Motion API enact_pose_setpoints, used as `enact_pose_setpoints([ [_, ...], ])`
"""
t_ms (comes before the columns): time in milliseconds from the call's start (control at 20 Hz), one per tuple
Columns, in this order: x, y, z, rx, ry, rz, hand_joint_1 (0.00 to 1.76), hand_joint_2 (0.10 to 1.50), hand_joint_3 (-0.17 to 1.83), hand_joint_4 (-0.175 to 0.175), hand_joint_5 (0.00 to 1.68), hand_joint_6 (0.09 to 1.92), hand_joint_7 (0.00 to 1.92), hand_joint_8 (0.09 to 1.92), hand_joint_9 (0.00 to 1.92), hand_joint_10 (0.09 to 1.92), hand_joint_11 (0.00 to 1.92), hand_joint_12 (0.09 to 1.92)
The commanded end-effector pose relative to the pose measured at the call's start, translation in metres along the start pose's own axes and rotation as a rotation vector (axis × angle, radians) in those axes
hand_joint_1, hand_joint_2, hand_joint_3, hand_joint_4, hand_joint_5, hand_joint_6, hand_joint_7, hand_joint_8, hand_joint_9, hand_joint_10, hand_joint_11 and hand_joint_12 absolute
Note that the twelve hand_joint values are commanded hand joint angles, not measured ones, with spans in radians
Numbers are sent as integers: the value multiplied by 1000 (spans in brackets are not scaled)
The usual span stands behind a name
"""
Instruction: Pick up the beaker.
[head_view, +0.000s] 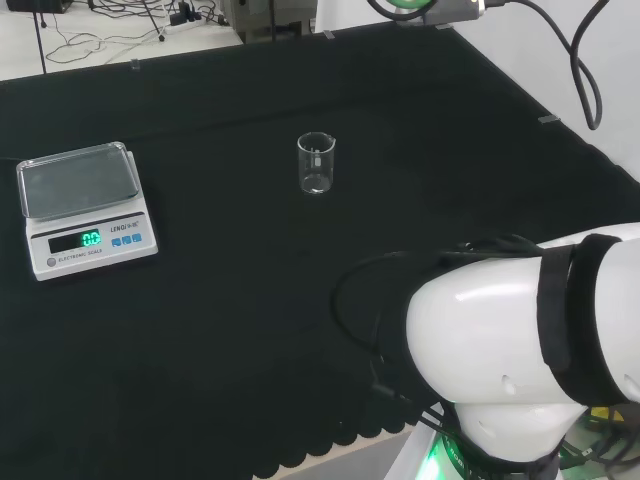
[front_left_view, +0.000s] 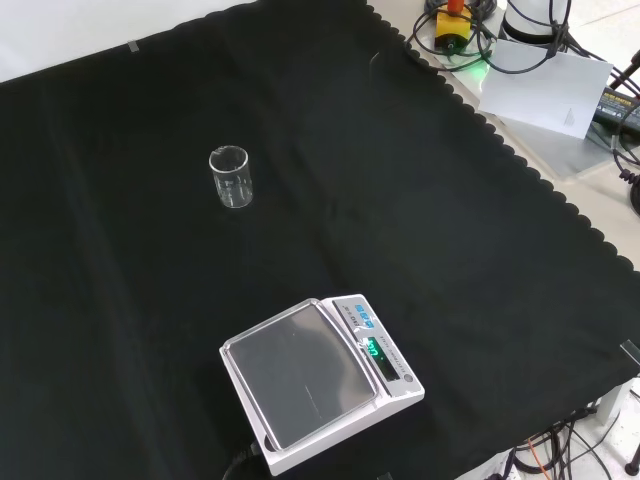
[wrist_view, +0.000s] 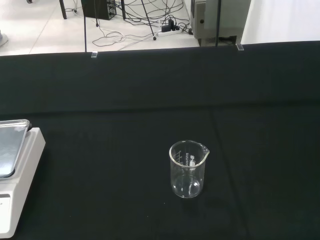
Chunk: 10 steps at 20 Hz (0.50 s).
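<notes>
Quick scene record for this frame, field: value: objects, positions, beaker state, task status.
beaker: small clear glass beaker, upright on the black cloth, looks empty
scale: white electronic scale with a metal pan, display lit, pan bare
layout: head view, scale left of the beaker, clear gap between; front view, scale nearer the camera
arm: white arm link at head view's lower right
contact: nothing touches the beaker
task status: beaker not yet picked up
</notes>
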<state>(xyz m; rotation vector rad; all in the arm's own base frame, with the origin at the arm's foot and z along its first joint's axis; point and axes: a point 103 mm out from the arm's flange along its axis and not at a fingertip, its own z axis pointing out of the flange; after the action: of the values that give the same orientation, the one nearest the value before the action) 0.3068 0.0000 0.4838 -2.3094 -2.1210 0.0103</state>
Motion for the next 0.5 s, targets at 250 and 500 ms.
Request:
enact_pose_setpoints([
  [250, -1, 1, 3, -5, -15, 8, 597, 780, 159, -24, 193, 87, 105, 650, 147, 866, 0, 1297],
  [500, -5, 11, 11, 6, -14, 13, 599, 782, 157, -24, 193, 87, 94, 684, 148, 867, 0, 1297],
])
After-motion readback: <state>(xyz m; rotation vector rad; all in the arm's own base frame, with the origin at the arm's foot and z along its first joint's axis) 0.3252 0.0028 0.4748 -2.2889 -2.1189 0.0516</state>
